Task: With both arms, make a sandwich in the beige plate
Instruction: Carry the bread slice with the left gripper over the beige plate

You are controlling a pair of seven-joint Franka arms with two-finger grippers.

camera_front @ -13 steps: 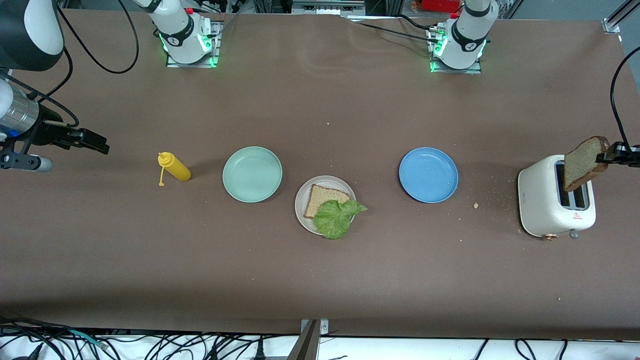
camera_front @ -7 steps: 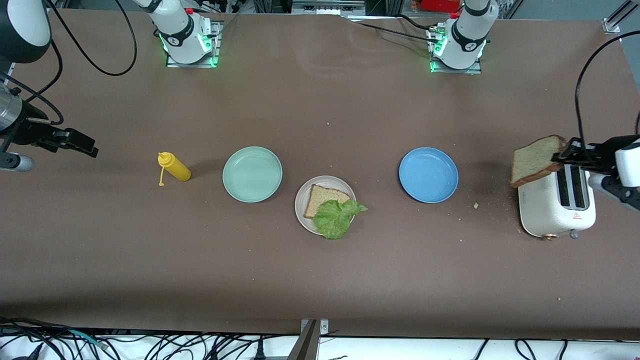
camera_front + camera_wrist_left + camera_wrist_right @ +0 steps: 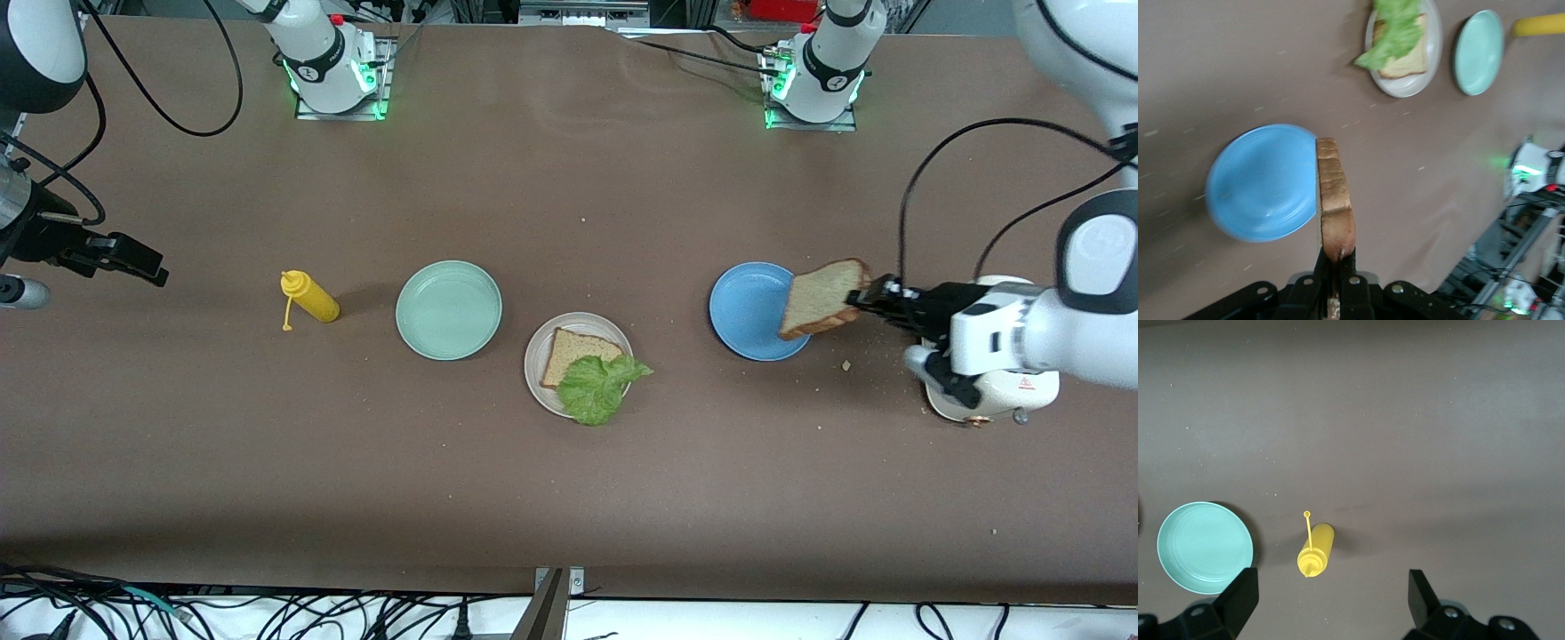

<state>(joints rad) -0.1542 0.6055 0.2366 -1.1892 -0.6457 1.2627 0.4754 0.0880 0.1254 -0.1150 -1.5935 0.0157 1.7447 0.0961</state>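
At the right arm's end of the table the right gripper (image 3: pixel 142 264) has drawn back a little toward the table edge and waits there with its fingers (image 3: pixel 1238 597) spread wide and nothing between them, above the yellow bottle (image 3: pixel 308 296) and the mint green plate (image 3: pixel 449 309). In the middle stands the beige plate (image 3: pixel 537 363), with one bread slice (image 3: pixel 575 352) flat on it and the lettuce leaf (image 3: pixel 600 387) on top, its ruffled edge hanging over the rim. The big change is at the other end: the left gripper (image 3: pixel 865 294), clamped on the crust of the second bread slice (image 3: pixel 820 299), has lifted it out of the toaster (image 3: pixel 1022 389) and carried it over the edge of the blue plate (image 3: pixel 751 311). The slice hangs tilted, tan with a brown crust. It appears the sandwich needs only this top.
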